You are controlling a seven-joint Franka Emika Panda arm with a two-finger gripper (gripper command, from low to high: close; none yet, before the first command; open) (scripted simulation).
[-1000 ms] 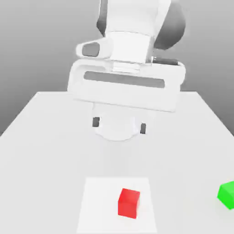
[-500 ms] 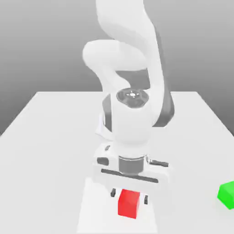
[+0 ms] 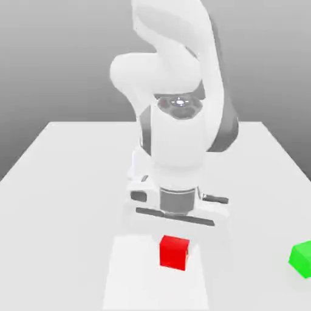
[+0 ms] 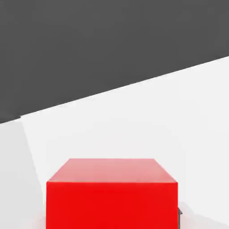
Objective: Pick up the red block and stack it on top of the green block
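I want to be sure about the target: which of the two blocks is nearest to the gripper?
The red block, directly below the arm's hand, over the white square; the green block is away at the exterior view's right edge.

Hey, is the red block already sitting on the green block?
No, the red block is at the tool, well apart from the green block.

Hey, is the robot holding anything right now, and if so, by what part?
Yes, the end effector appears to hold the red block, likely by two opposite sides; the exact contact spots cannot be told.
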